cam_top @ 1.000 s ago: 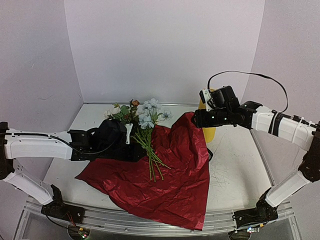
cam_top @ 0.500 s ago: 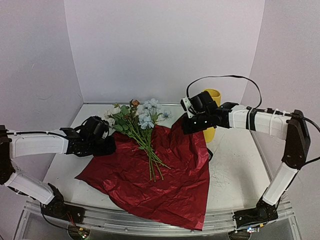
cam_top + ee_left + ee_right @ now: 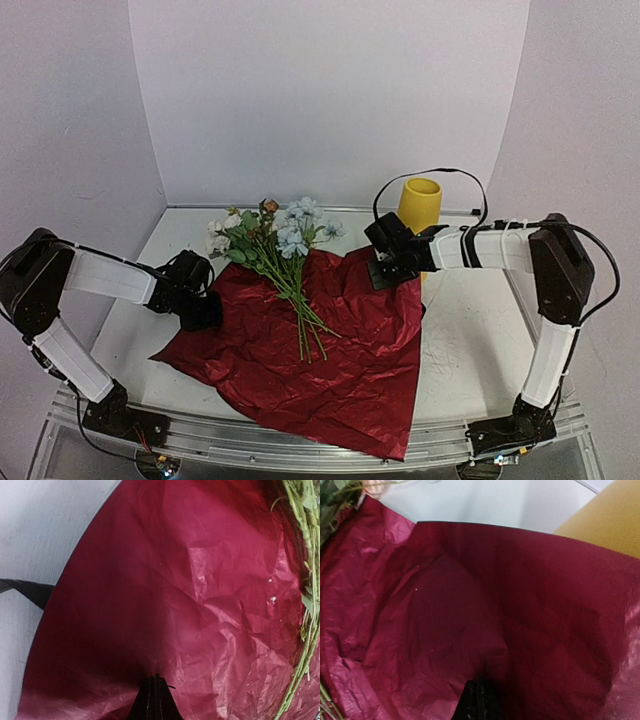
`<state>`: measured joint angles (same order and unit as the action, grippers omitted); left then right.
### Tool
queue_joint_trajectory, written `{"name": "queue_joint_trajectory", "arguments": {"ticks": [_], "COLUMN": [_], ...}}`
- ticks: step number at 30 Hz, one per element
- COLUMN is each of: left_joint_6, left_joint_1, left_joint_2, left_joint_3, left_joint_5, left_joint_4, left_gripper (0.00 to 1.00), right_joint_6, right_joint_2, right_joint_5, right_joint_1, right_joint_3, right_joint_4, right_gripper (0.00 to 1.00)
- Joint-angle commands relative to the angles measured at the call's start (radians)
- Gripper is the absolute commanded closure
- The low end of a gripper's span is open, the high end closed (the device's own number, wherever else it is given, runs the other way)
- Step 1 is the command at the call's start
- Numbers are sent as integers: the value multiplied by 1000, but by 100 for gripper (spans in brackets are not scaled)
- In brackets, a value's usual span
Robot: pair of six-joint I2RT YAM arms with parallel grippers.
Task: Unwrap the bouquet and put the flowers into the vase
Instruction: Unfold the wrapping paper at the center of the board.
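1. One white desk [image 3: 470, 330], its surface scuffed, enclosed by plain pale lilac walls [image 3: 330, 90] at the back and on both sides; a metal rail runs along the near edge.
2. One red wrapping sheet [image 3: 350, 350], crinkled and shiny, spread open over the middle of the desk, with its near corner reaching the rail.
3. One black ribbon [image 3: 25, 591], seen from the left wrist lying on the bare desk and running under the sheet's left edge.
4. Left claw [image 3: 205, 312]: fingers closed flat together, with no gap, tips down on the sheet near its left edge. Creases gather at the tips; whether a fold is pinched cannot be told.
5. Right claw [image 3: 385, 272]: fingers likewise closed tight, tips on the sheet near its far right corner. Whether paper is caught between them cannot be told.
6. Flowers [image 3: 280, 240]: one loose bunch lying on the sheet's far left part. Blooms in pale blue, white and rusty brown point to the back wall, past the sheet's edge. The green stems trail toward the near edge, between the two claws and clear of both.
7. Vase [image 3: 420, 200]: yellow, upright and open-mouthed, on the desk just behind the right claw and its arm, well apart from the left claw.
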<state>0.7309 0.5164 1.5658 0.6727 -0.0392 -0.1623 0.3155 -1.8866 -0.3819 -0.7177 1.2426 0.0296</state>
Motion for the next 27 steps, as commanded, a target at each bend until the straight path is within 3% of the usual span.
{"name": "queue_joint_trajectory", "arguments": {"ticks": [1,16,22,27], "left_joint_6": [-3,-4,16,-25], "left_joint_1": [-16,-67,-67,-67], "left_joint_2": [36,43,-48,-123], "left_joint_3": [4,-9,-20,-10], "left_joint_5": [-7,46,179,160], "left_joint_4": [36,3,-51,-58], "left_gripper": [100,100,100,98], "right_joint_6": [27,142,176,175], "right_joint_2": [-48,-13,73,143], "right_joint_5": [-89,1,69,103], "right_joint_1": [2,2,1,-12], "right_joint_3": [-42,-255,-322,-337], "right_joint_4": [36,-2,-22,-22], "right_gripper": [100,100,100,100]}}
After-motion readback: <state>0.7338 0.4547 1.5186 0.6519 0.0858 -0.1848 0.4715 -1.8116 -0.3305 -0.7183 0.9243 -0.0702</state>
